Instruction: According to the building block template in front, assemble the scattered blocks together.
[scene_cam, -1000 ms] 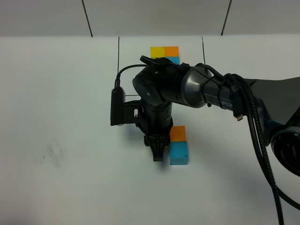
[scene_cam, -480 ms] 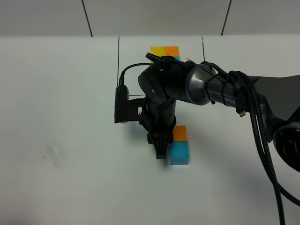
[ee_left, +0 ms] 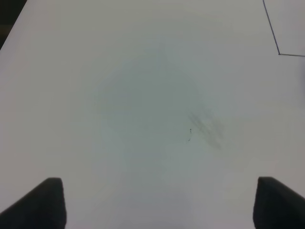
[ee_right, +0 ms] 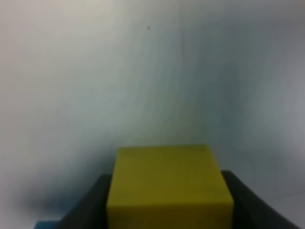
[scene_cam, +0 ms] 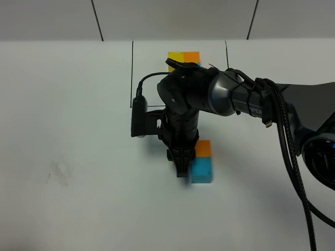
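The right gripper (scene_cam: 183,171) pinches the small yellow cube (ee_right: 169,183), pushing it against the orange cube (scene_cam: 203,148) beside the light-blue cube (scene_cam: 202,170) mid-table; next, seat it left of orange, then release.

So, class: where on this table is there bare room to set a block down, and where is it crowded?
Bare: the table left of the black line, around the faint smudge. Crowded: by the right gripper holding the yellow cube, beside the orange cube and blue cube.
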Robot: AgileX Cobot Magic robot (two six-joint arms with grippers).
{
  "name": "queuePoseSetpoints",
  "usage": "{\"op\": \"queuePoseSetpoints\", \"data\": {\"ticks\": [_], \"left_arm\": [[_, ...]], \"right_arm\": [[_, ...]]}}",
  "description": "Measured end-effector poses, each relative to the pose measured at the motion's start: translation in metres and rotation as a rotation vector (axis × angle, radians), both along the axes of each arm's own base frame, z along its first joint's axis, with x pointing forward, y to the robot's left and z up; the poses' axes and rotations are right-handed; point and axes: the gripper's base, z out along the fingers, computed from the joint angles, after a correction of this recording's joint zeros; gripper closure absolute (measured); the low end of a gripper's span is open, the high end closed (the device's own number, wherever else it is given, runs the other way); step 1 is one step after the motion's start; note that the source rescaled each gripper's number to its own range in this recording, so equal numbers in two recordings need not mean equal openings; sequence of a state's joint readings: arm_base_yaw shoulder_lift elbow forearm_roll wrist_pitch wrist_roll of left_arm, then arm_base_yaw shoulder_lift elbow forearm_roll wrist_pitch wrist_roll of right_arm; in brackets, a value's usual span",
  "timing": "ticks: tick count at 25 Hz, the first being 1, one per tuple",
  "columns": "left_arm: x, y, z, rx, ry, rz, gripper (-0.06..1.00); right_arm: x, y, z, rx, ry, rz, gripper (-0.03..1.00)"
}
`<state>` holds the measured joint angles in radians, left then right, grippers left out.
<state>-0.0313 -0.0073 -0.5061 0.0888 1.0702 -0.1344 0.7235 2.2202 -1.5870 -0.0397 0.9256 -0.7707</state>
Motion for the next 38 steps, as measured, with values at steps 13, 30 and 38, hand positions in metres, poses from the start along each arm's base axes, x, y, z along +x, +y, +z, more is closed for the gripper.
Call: {"op": "queuePoseSetpoints", "data": {"ticks": [13,30,38], "left_arm": [[0.000,0.000,0.000,0.000,0.000,0.000,0.26],[0.000,0.000,0.000,0.000,0.000,0.000,0.26],[0.000,0.000,0.000,0.000,0.000,0.000,0.26]], "right_arm": [[0.002,-0.003,-0.006,-0.001,0.027,0.008,0.72],[0.000,-0.010,0.037,0.022,-0.049,-0.115,-0.02],[0.006,-0.069,0.164,0.264,-0.258,-0.426,-0.03]]}}
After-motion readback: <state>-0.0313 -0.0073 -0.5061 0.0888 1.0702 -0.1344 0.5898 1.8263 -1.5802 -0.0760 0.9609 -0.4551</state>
